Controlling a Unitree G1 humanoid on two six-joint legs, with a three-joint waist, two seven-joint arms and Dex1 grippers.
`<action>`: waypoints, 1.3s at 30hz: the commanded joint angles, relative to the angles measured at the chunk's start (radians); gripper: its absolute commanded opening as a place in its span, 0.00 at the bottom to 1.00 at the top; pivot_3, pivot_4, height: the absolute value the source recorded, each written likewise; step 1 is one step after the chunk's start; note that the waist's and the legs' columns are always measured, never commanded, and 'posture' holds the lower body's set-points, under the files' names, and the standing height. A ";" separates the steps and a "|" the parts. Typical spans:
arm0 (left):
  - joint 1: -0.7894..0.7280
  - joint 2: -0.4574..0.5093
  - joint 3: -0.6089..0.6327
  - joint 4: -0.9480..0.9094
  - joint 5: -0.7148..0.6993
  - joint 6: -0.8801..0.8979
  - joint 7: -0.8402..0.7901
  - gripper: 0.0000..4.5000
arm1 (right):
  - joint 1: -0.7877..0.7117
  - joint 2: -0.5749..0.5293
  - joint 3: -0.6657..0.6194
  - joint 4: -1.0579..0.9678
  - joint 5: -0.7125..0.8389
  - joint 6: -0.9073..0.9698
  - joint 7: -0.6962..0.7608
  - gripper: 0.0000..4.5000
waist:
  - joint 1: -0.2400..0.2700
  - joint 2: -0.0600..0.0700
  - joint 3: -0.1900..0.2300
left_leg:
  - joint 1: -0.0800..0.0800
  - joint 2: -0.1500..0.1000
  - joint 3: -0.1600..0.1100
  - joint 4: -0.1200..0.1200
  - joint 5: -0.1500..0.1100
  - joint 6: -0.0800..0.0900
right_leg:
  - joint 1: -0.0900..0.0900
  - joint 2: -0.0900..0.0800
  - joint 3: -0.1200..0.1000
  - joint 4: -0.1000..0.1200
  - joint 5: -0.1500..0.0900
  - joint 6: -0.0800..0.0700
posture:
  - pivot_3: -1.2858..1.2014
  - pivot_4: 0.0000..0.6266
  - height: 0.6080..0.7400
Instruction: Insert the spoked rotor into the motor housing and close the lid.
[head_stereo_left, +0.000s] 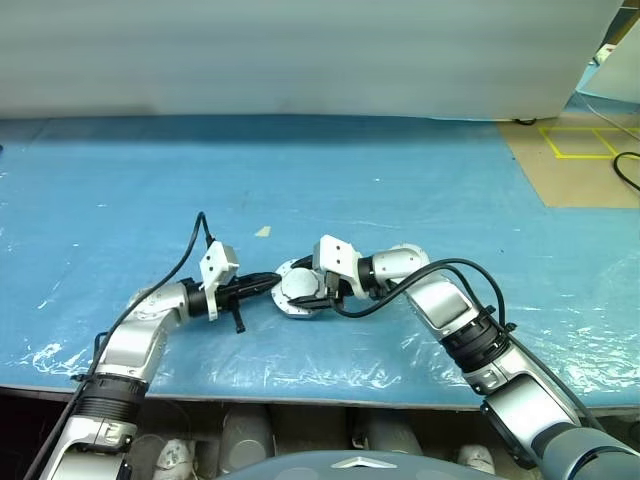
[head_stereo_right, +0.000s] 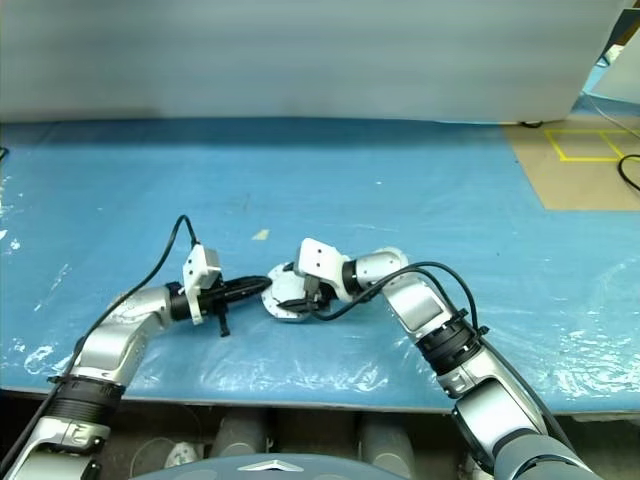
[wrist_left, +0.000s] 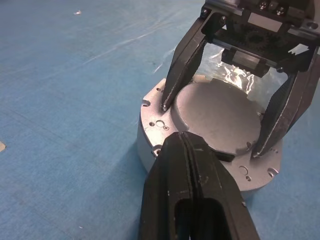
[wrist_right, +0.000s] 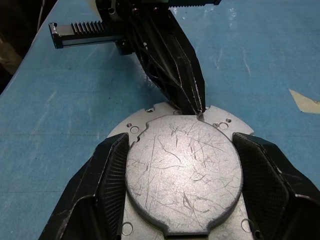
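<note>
Presently, head views: blue plastic-covered worktop (head_stereo_left: 420, 190); round silver-grey metal lid (head_stereo_left: 298, 284) sits on the flanged grey metal motor housing (head_stereo_left: 300, 308) near the front edge, centre. Left wrist view: left gripper (wrist_left: 186, 145), fingers pressed together, tip at the lid's rim. Right wrist view: right gripper (wrist_right: 182, 175) spread wide, straddling and seemingly clamping the scratched lid. Step: closing lid; next calls for seating it flush, notch aligned.

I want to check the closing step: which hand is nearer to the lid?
The right hand: its fingers stand on both sides of the lid. The left hand, shut, has its tip at the lid's edge.
</note>
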 joint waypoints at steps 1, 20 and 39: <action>0.000 0.030 -0.052 -0.004 0.065 0.024 0.007 0.00 | 0.003 -0.025 0.000 0.053 -0.048 0.034 -0.023 0.65 | 0.001 0.000 -0.001 | 0.000 0.000 0.000 0.000 0.000 0.000 | 0.000 0.000 0.000 0.000 0.000 0.000 | 0.52 0.24 1.00; -0.027 0.045 -0.083 -0.023 0.067 0.080 0.016 0.00 | 0.001 0.016 -0.156 -0.017 0.146 0.119 0.001 1.00 | 0.004 0.000 -0.002 | -0.002 0.000 0.002 -0.005 0.000 -0.001 | -0.002 -0.001 0.000 -0.007 0.000 0.000 | 0.52 0.24 1.00; -0.059 0.021 -0.066 0.026 0.067 0.044 0.029 0.00 | 0.037 -0.009 -0.131 -0.069 0.152 0.119 0.010 1.00 | -0.005 0.000 -0.002 | -0.015 0.000 0.000 -0.006 0.002 -0.003 | -0.011 0.001 -0.004 -0.011 0.000 0.000 | 0.52 0.24 1.00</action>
